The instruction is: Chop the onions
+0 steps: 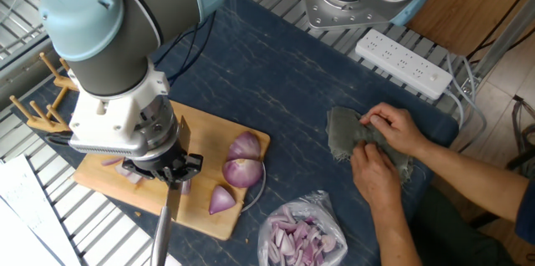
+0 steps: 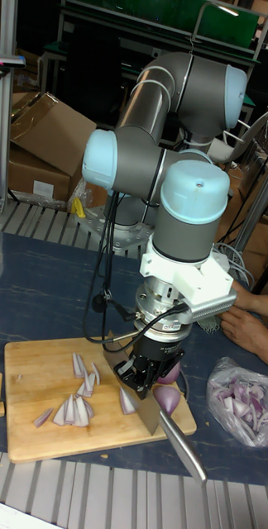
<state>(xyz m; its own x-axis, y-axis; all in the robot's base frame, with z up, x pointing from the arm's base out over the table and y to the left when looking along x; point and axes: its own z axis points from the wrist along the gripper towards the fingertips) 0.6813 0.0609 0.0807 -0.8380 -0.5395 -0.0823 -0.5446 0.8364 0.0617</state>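
My gripper [image 1: 171,172] [image 2: 150,376] is shut on a knife [image 1: 165,226] [image 2: 182,445] and hangs low over the wooden cutting board [image 1: 205,125] [image 2: 35,364]. The knife's metal length juts out past the board's front edge. Two onion halves [image 1: 245,145] [image 1: 242,172] and a wedge [image 1: 221,201] lie on the board's right end, just right of the gripper. The wedge [image 2: 167,397] shows partly behind the gripper in the tall view. Several cut wedges and slices [image 2: 78,397] [image 1: 111,161] lie on the left part of the board.
A clear bag of small onion bits [image 1: 301,237] [image 2: 237,397] sits right of the board. A person's hands [image 1: 380,145] hold a grey cloth [image 1: 343,132] on the blue table. A white power strip [image 1: 404,63] lies at the back. A wooden peg rack [image 1: 42,107] stands left.
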